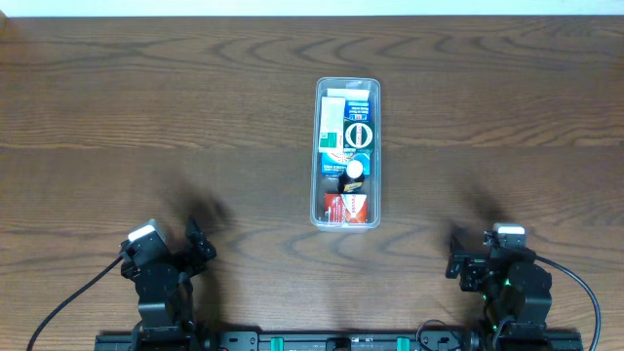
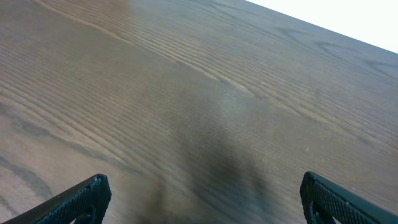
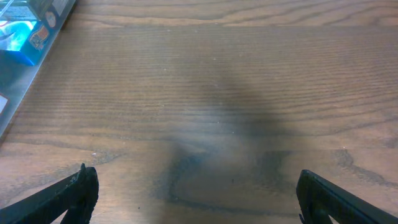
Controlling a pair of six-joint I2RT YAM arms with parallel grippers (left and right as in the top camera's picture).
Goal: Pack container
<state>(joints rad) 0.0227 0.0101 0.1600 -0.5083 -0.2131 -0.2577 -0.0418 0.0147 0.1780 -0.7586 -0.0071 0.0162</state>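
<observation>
The dark brown wooden table [image 1: 146,117] carries the long clear plastic container [image 1: 348,80] at its centre, midway between the arms and well apart from both. Inside lie small printed boxes [image 1: 341,109], a red carton [image 1: 345,207] and what appears to be a white-capped bottle [image 1: 354,172].

Left gripper [image 2: 205,193]: jaws fully spread, empty, above bare wood.

Right gripper [image 3: 196,183]: jaws fully spread, empty, with the container wall at the upper left of its view.

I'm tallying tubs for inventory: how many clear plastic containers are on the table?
1. The container lies at the centre of the table, filled with small packages; no other seems hidden.
</observation>
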